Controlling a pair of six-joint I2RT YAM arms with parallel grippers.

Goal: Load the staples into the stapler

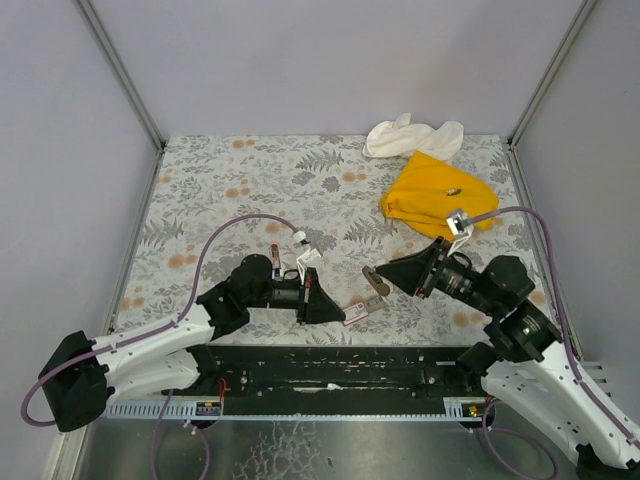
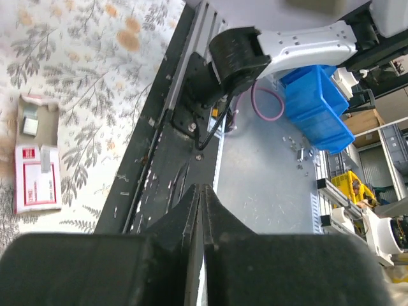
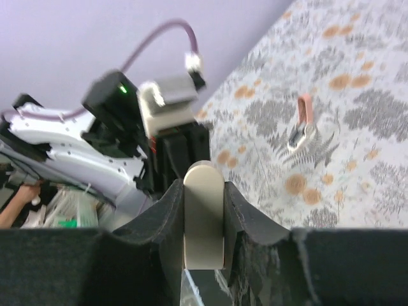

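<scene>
The staples box (image 2: 37, 169) lies open on the table (image 1: 250, 180), just beside the left gripper (image 2: 201, 188), whose jaws are pressed together with nothing visible between them. Nearby, the right gripper (image 3: 204, 188) clamps a beige stapler (image 3: 204, 236). If the left jaws hold no strip, the loading move would deliver nothing, and a thin strip could easily slip.
</scene>
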